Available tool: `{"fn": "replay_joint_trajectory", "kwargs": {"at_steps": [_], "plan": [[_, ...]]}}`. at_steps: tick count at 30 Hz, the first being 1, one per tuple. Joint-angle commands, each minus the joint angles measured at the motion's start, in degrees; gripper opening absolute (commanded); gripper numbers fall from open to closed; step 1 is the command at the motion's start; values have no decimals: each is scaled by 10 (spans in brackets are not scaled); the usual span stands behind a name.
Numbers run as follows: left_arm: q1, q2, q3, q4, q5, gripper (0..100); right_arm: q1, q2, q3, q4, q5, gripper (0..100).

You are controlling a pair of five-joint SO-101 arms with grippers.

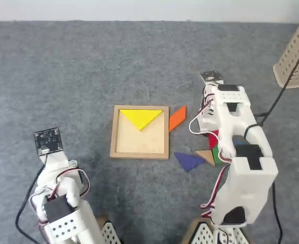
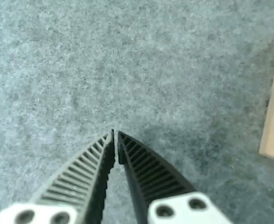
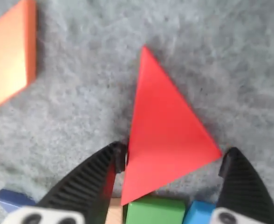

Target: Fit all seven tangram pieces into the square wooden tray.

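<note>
The right gripper (image 3: 174, 156) straddles the red triangle (image 3: 165, 126) with its jaws spread, one touching the piece's long edge and the other just off its far corner. Closing on those slanted sides could squirt the triangle out or twist it. The green piece (image 3: 153, 210) and blue piece (image 3: 200, 212) crowding its base may be dragged along. The wooden tray (image 1: 139, 154) holds the yellow triangle (image 1: 139, 118). The left gripper (image 2: 114, 135), jaws pressed together, hangs over carpet (image 2: 127, 56).

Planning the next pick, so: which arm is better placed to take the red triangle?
Right. The right gripper is open with a finger on either side of the red triangle; the left gripper is shut over bare carpet, across the tray from it.
</note>
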Motion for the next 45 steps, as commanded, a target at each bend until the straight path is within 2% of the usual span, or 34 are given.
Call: {"fn": "replay_joint_trajectory", "kwargs": {"at_steps": [1, 8, 15, 30, 38, 45], "plan": [[1, -2, -5, 2, 5, 13, -5, 21, -47, 31, 1, 325], [1, -2, -5, 2, 5, 13, -3, 64, -93, 50, -4, 324], [1, -2, -5, 2, 5, 13, -3, 54, -99, 52, -4, 260], [1, -2, -5, 2, 5, 13, -6, 4, -98, 53, -5, 260], [1, -2, -5, 2, 5, 13, -22, -80, 3, -12, -1, 258], [1, -2, -5, 2, 5, 13, -22, -109, 20, -15, -1, 225]]}}
